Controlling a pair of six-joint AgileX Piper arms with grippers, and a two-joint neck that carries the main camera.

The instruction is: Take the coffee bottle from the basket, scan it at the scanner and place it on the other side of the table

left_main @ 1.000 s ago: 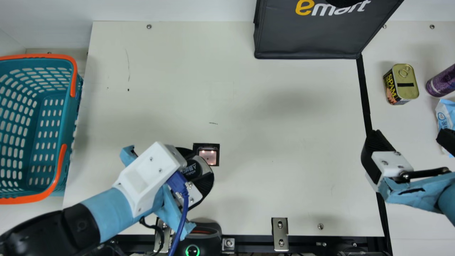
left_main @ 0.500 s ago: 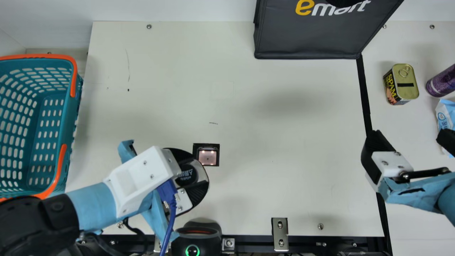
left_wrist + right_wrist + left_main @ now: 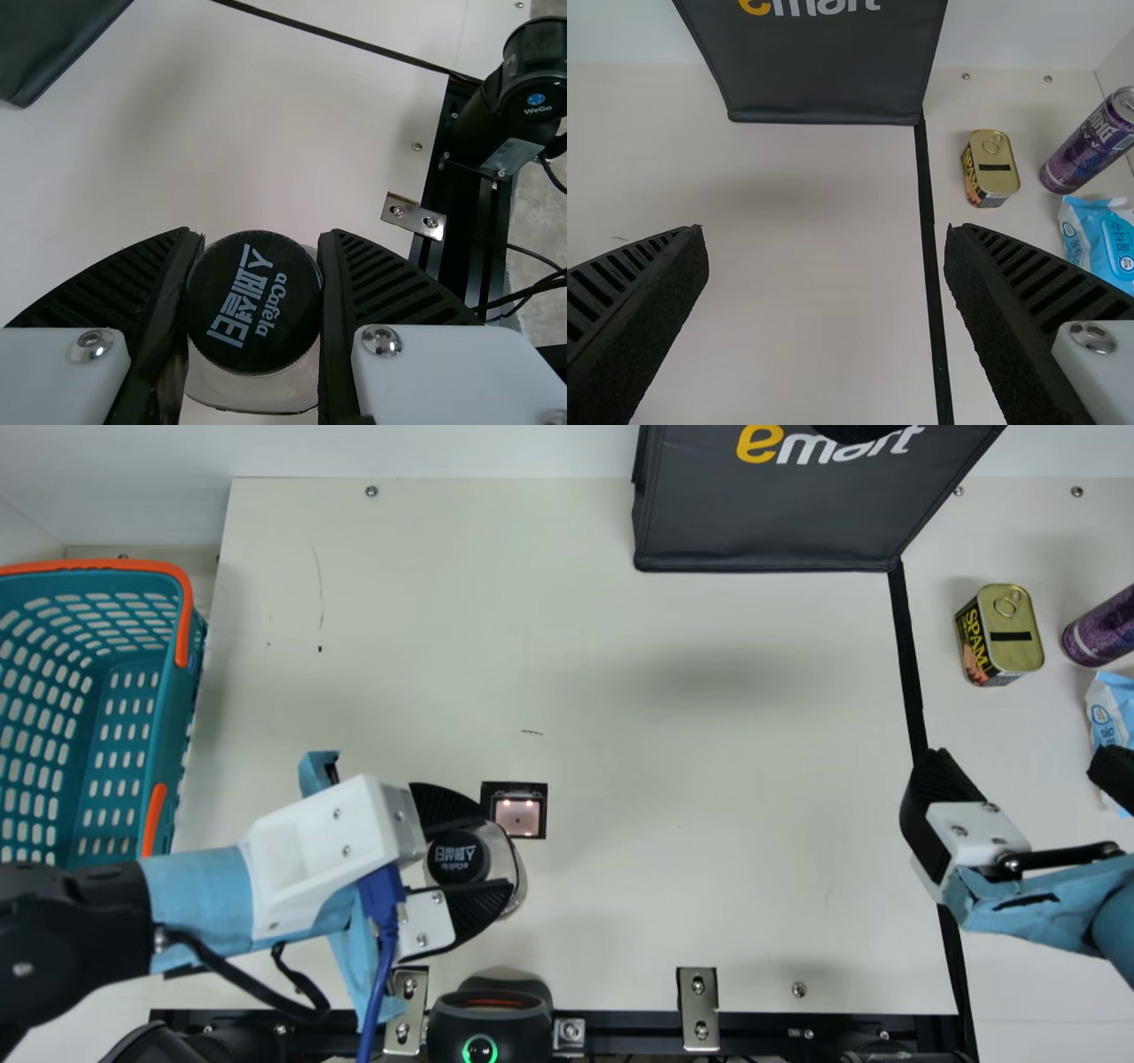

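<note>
Coffee bottle [image 3: 478, 861] in left gripper [image 3: 498, 852], over the cream table [image 3: 664, 762], black cap [image 3: 254, 301] facing up, clear rounded shoulder below it. Out of the teal basket [image 3: 168, 717] and just beside the black-framed scanner window [image 3: 518, 815], window lit and uncovered. Cannot tell whether base touches table.

Left gripper: closed onto bottle from both sides, ribbed fingers parted by about its width, pressed close against cap and neck.

Right gripper [image 3: 1019, 757]: spread wide, nothing in its hold. At main view's right, near the black strip [image 3: 908, 664] along the table.

Basket: at main view's left, orange handles [image 3: 184, 629] on its rim, near end partly behind left arm [image 3: 199, 899].

Beyond the strip: rectangular pull-tab tin [image 3: 1019, 633], upright; near it, purple can [image 3: 1090, 146]; just beside can, blue-and-white soft pack [image 3: 1106, 239].

At the far edge: black bag [image 3: 771, 522]. At the near edge: black device [image 3: 492, 1014] with green ring light, between two metal brackets.
</note>
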